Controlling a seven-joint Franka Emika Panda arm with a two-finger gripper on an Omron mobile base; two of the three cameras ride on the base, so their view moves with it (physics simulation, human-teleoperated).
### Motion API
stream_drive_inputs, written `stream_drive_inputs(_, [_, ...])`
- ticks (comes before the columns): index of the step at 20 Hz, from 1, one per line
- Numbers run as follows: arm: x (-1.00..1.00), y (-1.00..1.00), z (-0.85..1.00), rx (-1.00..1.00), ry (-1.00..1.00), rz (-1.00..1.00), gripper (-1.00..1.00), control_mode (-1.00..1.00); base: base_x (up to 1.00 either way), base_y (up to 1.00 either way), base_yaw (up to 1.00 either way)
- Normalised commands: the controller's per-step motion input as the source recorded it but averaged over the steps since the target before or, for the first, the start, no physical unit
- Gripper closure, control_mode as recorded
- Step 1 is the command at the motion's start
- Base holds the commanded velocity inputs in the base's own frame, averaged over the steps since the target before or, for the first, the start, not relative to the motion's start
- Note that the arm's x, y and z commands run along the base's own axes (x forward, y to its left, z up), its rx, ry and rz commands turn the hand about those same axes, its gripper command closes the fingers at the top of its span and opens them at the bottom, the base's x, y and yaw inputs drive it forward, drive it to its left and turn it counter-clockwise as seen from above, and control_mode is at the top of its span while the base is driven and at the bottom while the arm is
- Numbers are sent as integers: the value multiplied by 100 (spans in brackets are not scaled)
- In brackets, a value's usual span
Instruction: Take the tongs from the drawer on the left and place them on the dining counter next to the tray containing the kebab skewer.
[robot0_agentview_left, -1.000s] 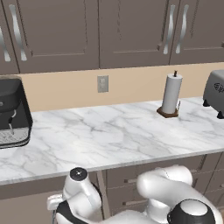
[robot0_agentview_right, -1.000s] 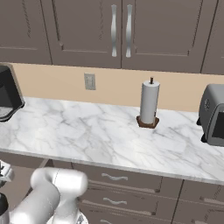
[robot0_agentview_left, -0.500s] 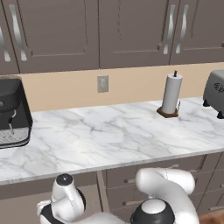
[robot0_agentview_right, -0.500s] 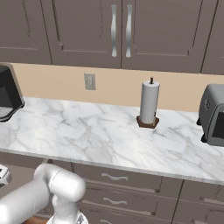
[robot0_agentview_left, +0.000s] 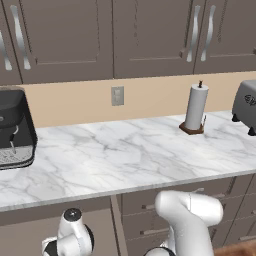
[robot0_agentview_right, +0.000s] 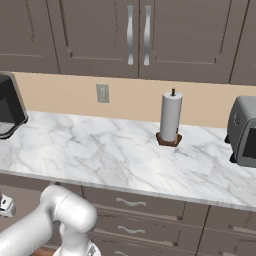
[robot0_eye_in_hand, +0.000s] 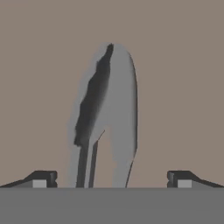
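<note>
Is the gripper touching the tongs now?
Apart. In the hand view the open gripper frames the tongs, with grey-brown drawer bottom visible between them and each fingertip.

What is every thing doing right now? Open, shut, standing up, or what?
Gripper: open, fingertips wide apart, either side of the silver tongs, not touching them.
Tongs: lying on the grey-brown drawer bottom, not gripped.
Upper cupboards: doors shut.
Drawers under the worktop: left one open, those to its right shut.
Paper towel roll: upright on its stand.
Toaster: standing on the worktop, right end.
Coffee machine: standing on the worktop, left end.
</note>
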Motion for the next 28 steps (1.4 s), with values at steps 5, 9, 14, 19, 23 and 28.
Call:
stream_drive_inputs(5, [5,38,-53,0,0,0,100,-100,0,0,0])
stream_drive_inputs(9, [1,10,-2,2,0,-3,100,-100,0,0,0])
stream_drive_inputs(14, [-59,-1,51,5,0,-23,100,-100,0,0,0])
stream_drive_inputs(19, [-100,-36,100,19,0,-28,100,-100,0,0,0])
stream_drive_inputs(23, [-100,-44,100,21,-5,-22,100,-100,0,0,0])
stream_drive_inputs(28, [-63,-49,100,12,-14,-16,100,-100,0,0,0])
